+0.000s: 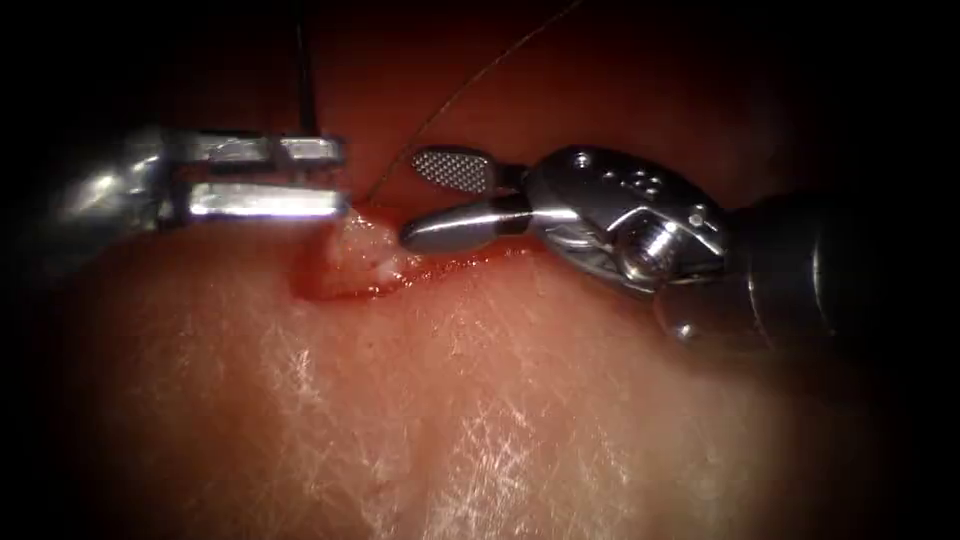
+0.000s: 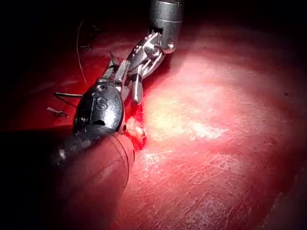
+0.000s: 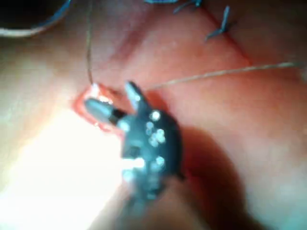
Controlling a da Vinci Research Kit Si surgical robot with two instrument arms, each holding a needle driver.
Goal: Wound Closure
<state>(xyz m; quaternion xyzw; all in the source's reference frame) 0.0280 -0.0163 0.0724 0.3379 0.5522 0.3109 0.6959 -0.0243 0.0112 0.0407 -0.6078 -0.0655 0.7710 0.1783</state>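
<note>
Over the cut (image 1: 400, 275), right claw (image 1: 425, 205) agape, empty; left claw (image 1: 335, 175) slightly parted, empty.

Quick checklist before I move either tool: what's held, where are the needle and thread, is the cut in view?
1. Right tool free: ok. It is open at the cut's right side and holds nothing.
2. Left tool hold: cannot tell. A dark strand rises from it at the cut's left side.
3. Needle position, and whether it is in the tissue: cannot tell.
4. Thread free of the right tool: ok. It runs from the cut up and away.
5. Cut in view between the tools: ok, with red fluid on its edge.
</note>
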